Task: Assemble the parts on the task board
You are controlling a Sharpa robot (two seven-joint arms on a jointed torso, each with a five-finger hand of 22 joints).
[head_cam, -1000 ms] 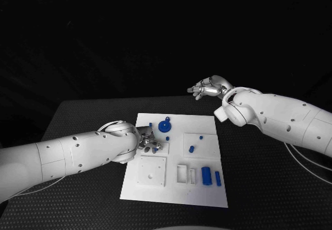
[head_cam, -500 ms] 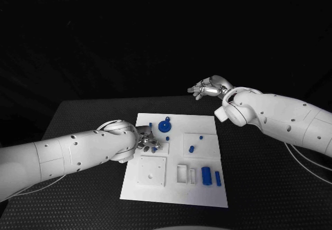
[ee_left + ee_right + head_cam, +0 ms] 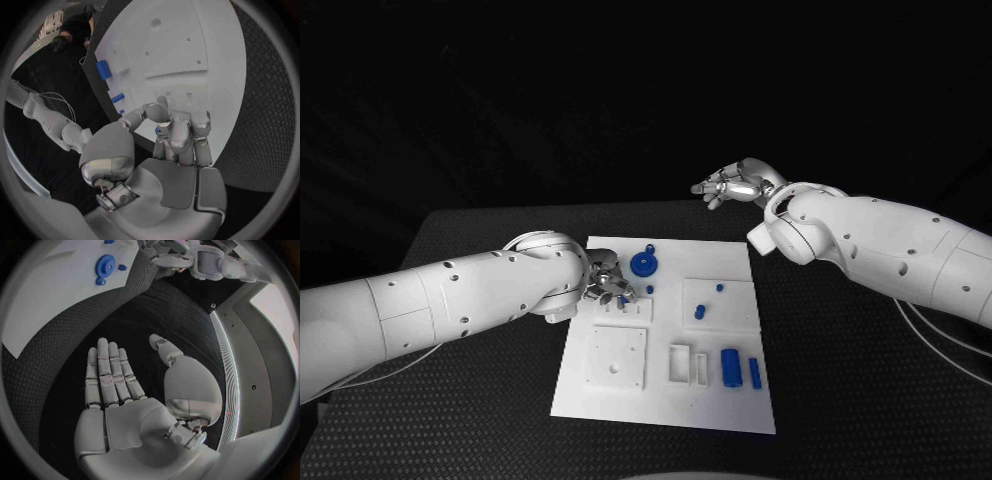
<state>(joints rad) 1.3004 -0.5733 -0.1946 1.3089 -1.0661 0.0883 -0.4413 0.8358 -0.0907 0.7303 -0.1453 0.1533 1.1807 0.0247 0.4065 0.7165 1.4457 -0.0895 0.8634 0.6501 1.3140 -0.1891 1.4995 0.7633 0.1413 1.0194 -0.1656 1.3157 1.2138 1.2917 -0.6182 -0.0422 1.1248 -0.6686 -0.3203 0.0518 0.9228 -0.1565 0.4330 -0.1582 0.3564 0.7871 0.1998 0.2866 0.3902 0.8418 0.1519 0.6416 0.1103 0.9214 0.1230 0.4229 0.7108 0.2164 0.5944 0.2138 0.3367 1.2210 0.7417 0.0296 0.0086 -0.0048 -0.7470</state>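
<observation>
Both hands logged. My left hand (image 3: 607,283) sits over the task board (image 3: 668,400) near its left edge, fingers curled down; a sliver of blue shows between them in the wrist view, but I cannot tell whether I grip it. My right hand (image 3: 733,183) hangs past the board's far edge, flat, fingers straight, holding nothing. Blue gear (image 3: 643,264) lies just beyond my left hand; blue cylinder (image 3: 730,366) at the board's near right.

Black table (image 3: 473,230) with fine dotted texture; beyond far edge, unlit black background, no walls discernible.
</observation>
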